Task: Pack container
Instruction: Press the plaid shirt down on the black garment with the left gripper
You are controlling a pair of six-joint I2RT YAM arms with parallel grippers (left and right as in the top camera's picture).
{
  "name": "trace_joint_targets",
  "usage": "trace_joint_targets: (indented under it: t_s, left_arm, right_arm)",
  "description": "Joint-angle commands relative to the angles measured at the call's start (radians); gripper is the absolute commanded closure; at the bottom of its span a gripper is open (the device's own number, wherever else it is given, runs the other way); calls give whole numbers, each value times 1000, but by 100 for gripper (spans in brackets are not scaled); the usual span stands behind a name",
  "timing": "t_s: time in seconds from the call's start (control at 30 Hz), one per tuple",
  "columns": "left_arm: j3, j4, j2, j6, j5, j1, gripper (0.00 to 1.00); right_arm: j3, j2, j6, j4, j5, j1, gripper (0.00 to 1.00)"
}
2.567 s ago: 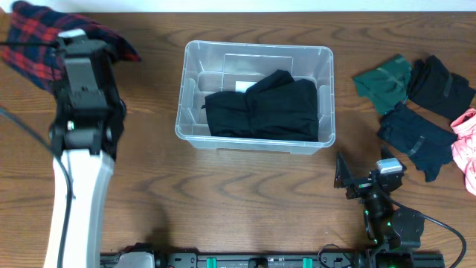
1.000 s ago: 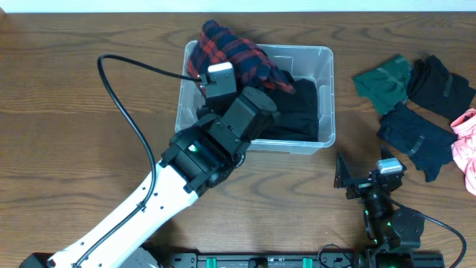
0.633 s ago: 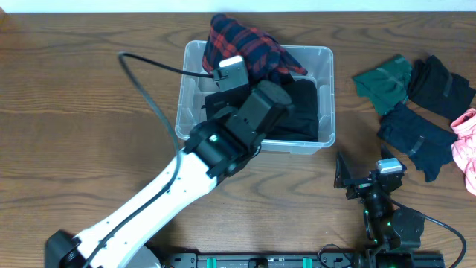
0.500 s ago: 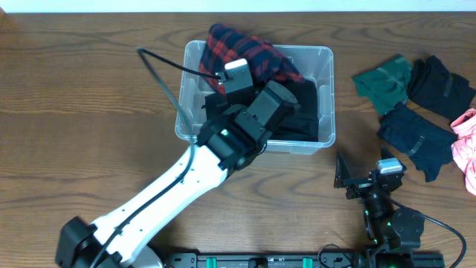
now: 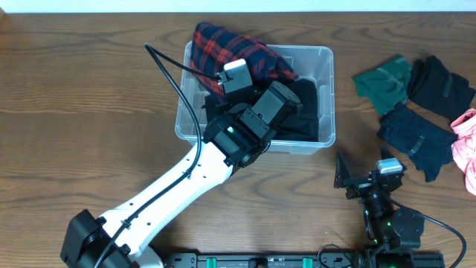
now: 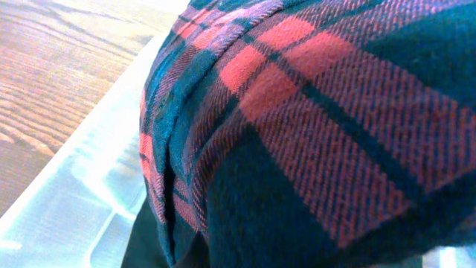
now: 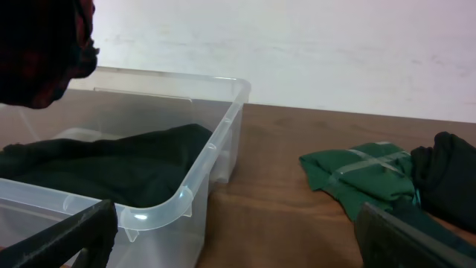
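After the left arm (image 5: 190, 167) swung in from the left edge of the worktop (image 5: 89, 112), the left fingers, buried in cloth, stay pinched on a red plaid shirt (image 5: 234, 48), now over the clear container (image 5: 326, 97) at centre-back: a second garment nearly packed. The right fingers (image 7: 416, 242) sit wide, empty.
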Motion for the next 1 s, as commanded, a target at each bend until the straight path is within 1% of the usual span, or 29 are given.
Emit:
trace_joint_targets:
  t_s: [0.0, 0.07, 0.1, 0.13, 0.2, 0.27, 0.33, 0.4, 0.53, 0.6, 0.7, 0.83, 0.97]
  left_arm:
    - [37, 13, 1, -2, -63, 0, 94]
    - [37, 23, 1, -2, -57, 0, 94]
    - [37, 34, 1, -2, -46, 0, 92]
    - [37, 49, 1, -2, -31, 0, 87]
    - [37, 89, 1, -2, 2, 0, 71]
    - [37, 134, 1, -2, 33, 0, 61]
    - [37, 175, 1, -2, 56, 0, 56]
    - [37, 207, 1, -2, 69, 0, 53]
    - [37, 241, 1, -1, 69, 0, 52]
    - [37, 260, 1, 31, 69, 0, 51]
    - [37, 286, 1, 130, 69, 0, 51]
    - [37, 247, 3, 410, 68, 0, 51]
    - [37, 127, 11, 654, 69, 2, 50]
  right_arm:
    - [-2, -7, 11, -2, -5, -5, 1]
    - [-2, -7, 11, -2, -5, -5, 1]
    - [-2, -7, 11, -2, -5, -5, 1]
    - [-2, -7, 11, -2, -5, -5, 1]
    - [-2, -7, 11, -2, -5, -5, 1]
    - [-2, -7, 11, -2, -5, -5, 1]
    - [-2, -7, 11, -2, -5, -5, 1]
    - [-2, -7, 11, -2, -5, -5, 1]
    - [-2, -7, 11, -2, -5, -5, 1]
    - [-2, -7, 11, -2, -5, -5, 1]
    - [-2, -7, 11, -2, -5, -5, 1]
    - [-2, -7, 11, -2, -5, -5, 1]
    - [-2, -7, 11, -2, -5, -5, 1]
